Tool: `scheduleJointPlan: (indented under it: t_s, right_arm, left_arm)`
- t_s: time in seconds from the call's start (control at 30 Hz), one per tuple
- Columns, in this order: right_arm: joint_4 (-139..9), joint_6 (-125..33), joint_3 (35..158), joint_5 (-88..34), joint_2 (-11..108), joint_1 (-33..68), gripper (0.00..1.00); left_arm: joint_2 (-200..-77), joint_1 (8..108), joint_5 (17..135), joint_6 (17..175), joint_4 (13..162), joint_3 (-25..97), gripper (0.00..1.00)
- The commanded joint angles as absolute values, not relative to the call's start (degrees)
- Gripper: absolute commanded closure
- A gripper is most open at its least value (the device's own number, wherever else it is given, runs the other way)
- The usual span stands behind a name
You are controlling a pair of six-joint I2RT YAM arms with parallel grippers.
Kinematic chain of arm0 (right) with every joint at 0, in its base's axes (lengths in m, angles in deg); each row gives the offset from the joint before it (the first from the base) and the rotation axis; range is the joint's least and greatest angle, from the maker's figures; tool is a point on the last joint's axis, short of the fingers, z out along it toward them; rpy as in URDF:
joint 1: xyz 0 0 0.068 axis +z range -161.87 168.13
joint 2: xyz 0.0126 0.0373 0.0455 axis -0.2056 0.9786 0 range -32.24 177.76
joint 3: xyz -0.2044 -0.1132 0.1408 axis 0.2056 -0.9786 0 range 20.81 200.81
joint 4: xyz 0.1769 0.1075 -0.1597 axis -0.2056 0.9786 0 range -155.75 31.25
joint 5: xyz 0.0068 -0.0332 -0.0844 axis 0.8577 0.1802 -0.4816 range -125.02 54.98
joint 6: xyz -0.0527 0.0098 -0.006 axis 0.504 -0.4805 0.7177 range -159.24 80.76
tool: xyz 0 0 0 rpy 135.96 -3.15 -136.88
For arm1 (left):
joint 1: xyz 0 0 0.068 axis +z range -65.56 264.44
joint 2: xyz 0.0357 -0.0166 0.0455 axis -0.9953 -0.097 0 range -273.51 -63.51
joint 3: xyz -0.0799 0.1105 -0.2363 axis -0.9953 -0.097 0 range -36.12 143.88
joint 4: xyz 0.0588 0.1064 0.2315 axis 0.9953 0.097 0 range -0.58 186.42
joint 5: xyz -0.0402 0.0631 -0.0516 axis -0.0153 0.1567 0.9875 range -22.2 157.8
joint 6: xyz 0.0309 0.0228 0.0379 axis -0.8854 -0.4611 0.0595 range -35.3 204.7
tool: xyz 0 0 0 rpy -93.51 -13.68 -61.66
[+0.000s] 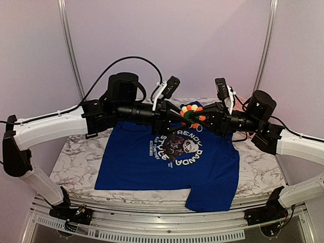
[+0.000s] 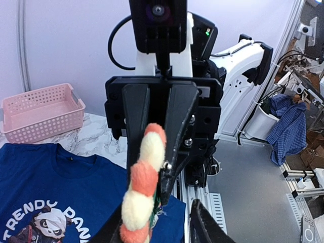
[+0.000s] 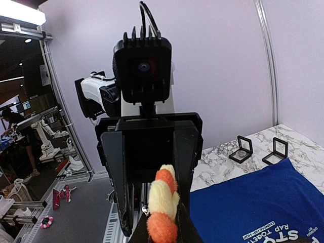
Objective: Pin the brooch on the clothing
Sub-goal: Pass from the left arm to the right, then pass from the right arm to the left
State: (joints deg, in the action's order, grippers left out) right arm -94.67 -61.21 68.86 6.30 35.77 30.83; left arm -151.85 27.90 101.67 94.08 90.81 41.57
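**Brooch in mid-air above the collar, right arm holding it**

Start at the right gripper (image 3: 161,230): its fingers look pressed together on the brooch (image 2: 144,177), pinching the lower edge of the little flower. Facing it nose to nose is the left gripper (image 2: 158,227). Its jaws stand apart, one finger on either side of the brooch and neither plainly touching it. So the brooch hangs between the two pincers, and only the right one seems to have it.

Now the relation that counts. Both wrist cameras catch the brooch edge-on, as a thin upright strip of yellow and orange petals, while the overhead view sees the full flower face. I read the face as turned up and toward the arms' bases, with the back turned down toward the cloth. The pin itself I cannot make out.

Moving outward, the T-shirt (image 1: 152,167) lies flat with its print up. The brooch hovers above the shirt's collar, clear of the fabric and not touching it. Most of the shirt lies below the pincers and nearer the arms' bases.

My call is that the coming move is a mid-air handover to the left gripper. The right arm carries the brooch — the left, just as near, is closing to take it.
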Motion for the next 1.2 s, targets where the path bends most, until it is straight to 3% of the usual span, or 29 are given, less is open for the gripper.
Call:
scheduleJointPlan:
  t_s: [0.0, 0.13, 0.3, 0.37, 0.57, 0.93, 1.1, 1.17]
  right_arm:
    - [-97.78, -62.51, 69.94, 8.25, 36.91, 30.81, 0.98]
    - [-98.97, -63.43, 69.85, 8.56, 37.02, 30.83, 0.99]
    - [-98.88, -63.59, 69.76, 8.75, 36.93, 30.8, 1.0]
    - [-98.97, -63.67, 69.72, 8.71, 36.73, 30.81, 1.0]
    - [-97.67, -63.37, 69.73, 8.13, 35.86, 30.83, 0.96]
    - [-85.58, -58.42, 71.1, 10.55, 32.92, 30.79, 0.62]
    - [-82.37, -56.74, 71.49, 10.35, 32.11, 30.76, 0.57]
    - [-82.12, -55.94, 71.38, 9.0, 31.57, 30.83, 0.63]
  left_arm:
    - [-153.19, 26.22, 100.73, 94.26, 86.14, 40.36, 0.64]
    - [-153.47, 25.86, 100.48, 93.02, 86.39, 39.95, 0.67]
    - [-153.68, 25.88, 100.62, 93.07, 85.86, 40.31, 0.94]
    - [-153.79, 25.88, 100.91, 92.81, 86.43, 40.43, 1.0]
    - [-153.17, 26.1, 100.8, 91.85, 87.34, 40.25, 1.0]
    - [-152.65, 28.05, 100.39, 93.01, 85.48, 40.26, 1.0]
    - [-152.57, 28.17, 100.71, 93.35, 85.04, 40.08, 1.0]
    - [-152.46, 28.16, 101.04, 93.05, 85.34, 40.08, 1.0]
